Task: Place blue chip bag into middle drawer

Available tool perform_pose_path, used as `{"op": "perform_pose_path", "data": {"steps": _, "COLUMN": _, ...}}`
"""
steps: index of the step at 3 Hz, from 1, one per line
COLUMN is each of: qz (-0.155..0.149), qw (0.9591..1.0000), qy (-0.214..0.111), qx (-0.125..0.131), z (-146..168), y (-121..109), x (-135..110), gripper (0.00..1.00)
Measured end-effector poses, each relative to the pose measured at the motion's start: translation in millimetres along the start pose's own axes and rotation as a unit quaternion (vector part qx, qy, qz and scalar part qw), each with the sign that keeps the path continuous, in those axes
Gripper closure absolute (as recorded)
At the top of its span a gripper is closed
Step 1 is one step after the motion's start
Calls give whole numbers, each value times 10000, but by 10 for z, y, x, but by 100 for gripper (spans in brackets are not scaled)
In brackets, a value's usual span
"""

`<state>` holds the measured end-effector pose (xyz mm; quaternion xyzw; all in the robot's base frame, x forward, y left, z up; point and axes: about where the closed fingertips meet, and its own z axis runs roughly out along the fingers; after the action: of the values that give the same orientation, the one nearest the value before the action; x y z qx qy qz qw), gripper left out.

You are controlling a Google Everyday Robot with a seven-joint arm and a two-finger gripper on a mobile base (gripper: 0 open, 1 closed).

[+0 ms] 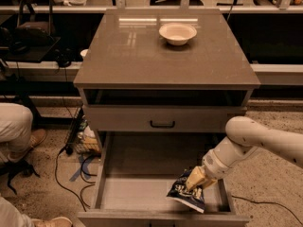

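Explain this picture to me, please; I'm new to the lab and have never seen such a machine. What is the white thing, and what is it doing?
The white tube on the right is a robot's arm. Its two-fingered hand is opening to let go of a blue chip bag in the right front part of the open middle drawer. The one camera looks down on the cabinet from the front. On the cabinet top stands a cream bowl. The drawer above, with a black handle, is closed.
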<state>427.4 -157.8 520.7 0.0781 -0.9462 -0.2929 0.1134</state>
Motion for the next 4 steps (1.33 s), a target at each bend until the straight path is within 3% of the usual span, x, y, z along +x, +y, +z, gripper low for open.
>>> {"op": "perform_pose_path", "data": {"steps": 2, "qz": 15, "qw": 9999, "qy": -40, "qx": -156, "z": -10, "y": -85, "x": -88, "gripper": 13}}
{"op": "perform_pose_path", "data": {"steps": 3, "qz": 67, "qw": 9997, "qy": -201, "qx": -120, "z": -176, "y": -265, "x": -131, "gripper": 0}}
{"op": "perform_pose_path", "data": {"steps": 4, "qz": 206, "qw": 9989, "qy": -420, "qx": 22, "z": -550, "y": -644, "x": -173, "gripper": 0}}
